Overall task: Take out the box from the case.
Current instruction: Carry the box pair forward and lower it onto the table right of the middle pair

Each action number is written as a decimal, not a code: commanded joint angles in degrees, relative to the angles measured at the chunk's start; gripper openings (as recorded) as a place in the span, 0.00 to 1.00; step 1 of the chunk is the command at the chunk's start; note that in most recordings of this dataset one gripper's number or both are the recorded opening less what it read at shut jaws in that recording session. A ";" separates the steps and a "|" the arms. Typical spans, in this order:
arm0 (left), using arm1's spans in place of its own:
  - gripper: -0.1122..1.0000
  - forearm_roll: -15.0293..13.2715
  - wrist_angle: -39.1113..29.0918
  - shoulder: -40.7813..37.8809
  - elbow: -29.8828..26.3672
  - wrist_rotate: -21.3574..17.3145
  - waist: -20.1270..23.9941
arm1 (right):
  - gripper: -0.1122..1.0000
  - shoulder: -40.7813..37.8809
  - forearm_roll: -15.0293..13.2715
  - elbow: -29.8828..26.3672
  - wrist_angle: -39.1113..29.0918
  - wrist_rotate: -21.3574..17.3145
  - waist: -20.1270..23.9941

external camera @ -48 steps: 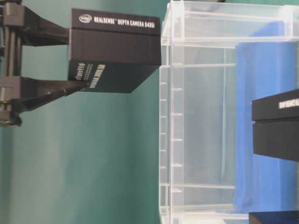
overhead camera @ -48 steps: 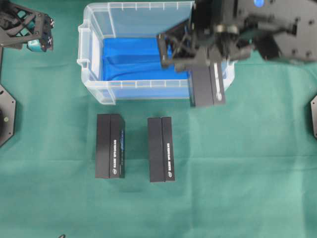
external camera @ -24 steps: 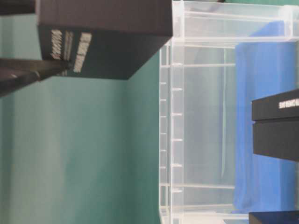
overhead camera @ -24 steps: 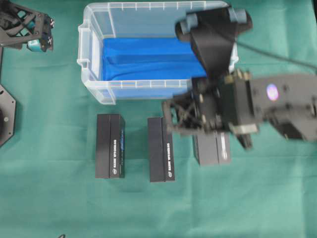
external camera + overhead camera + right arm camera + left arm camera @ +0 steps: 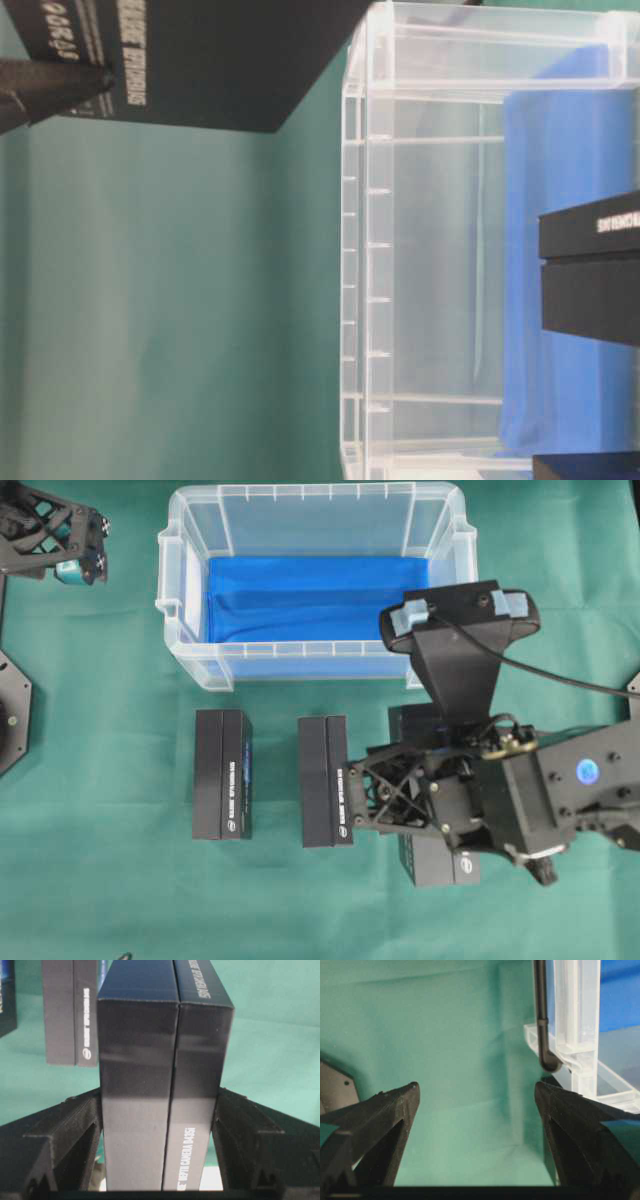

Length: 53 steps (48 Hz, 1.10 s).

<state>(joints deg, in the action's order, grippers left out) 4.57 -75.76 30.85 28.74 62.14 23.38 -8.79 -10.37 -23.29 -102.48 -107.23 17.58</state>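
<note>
At the far left of the overhead view, the left gripper (image 5: 62, 542) hung over the green cloth (image 5: 120, 880) beside the case's corner, its 2 fingers (image 5: 390, 1110) spread as wide as they go and nothing between them. To its right the case (image 5: 190, 550), a clear plastic bin with a blue lining (image 5: 300, 595), stood at the top of the table with no box visible inside. In front of it 2 black boxes lay side by side on the cloth, well apart from each other: the left box (image 5: 222, 773) and the middle box (image 5: 324, 780), both set lengthwise. Further right, the right gripper (image 5: 372, 792) was out of the case, over the cloth in front of its right end and just beside the middle box. Its jaws were closed partway on the held box (image 5: 165, 1085), a black carton printed "DEPTH CAMERA D435I", each finger pressed flat against 1 side. From table level this box showed above the cloth, clear of the bin wall.
</note>
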 commanded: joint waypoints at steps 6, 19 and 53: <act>0.94 -0.09 0.18 0.53 -0.70 0.18 -0.09 | 0.69 1.23 -0.26 -0.53 -0.18 -0.18 0.09; 0.94 -0.09 0.18 0.44 -0.79 0.09 -0.09 | 0.69 1.14 0.00 9.32 5.71 -0.79 -0.18; 0.94 -0.09 0.88 -0.09 -1.05 -0.35 -0.18 | 0.69 1.41 2.02 34.28 35.86 -6.94 -2.64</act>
<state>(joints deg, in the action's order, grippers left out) 4.57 -75.41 30.59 28.74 61.96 23.38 -8.88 -8.44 10.72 -68.82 -113.99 15.21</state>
